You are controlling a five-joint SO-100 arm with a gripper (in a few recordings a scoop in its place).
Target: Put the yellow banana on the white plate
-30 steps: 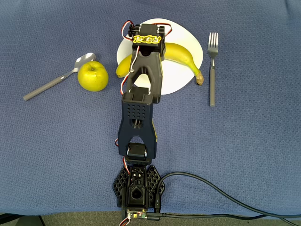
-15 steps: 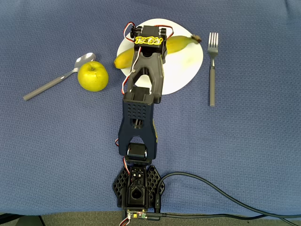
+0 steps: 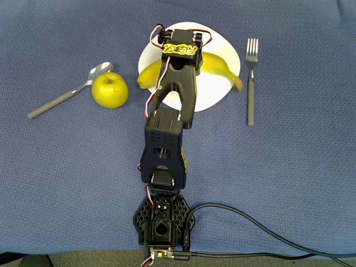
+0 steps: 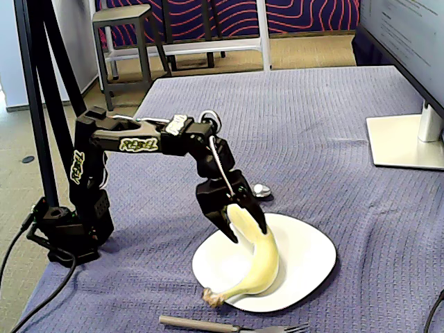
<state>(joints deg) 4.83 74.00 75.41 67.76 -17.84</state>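
The yellow banana (image 3: pixel 220 65) lies across the white plate (image 3: pixel 214 93) in the overhead view, its middle hidden under my black wrist and its right end blurred near the plate's rim. In the fixed view the banana (image 4: pixel 264 262) slants down from my gripper (image 4: pixel 247 234) to the plate (image 4: pixel 312 258), its brownish stem tip at the plate's near rim. My gripper (image 3: pixel 179 54) is closing on the banana's upper end, one finger on each side.
A yellow-green apple (image 3: pixel 109 89) and a spoon (image 3: pixel 60 99) lie left of the plate on the blue cloth. A fork (image 3: pixel 251 78) lies right of it. A monitor foot (image 4: pixel 406 142) stands at the table's far right. A cable (image 3: pixel 250 222) runs from my base.
The banana's stem end swung from the plate's lower right rim up to the top right, and now back down to the right rim. The wrist turned with it, staying over the plate.
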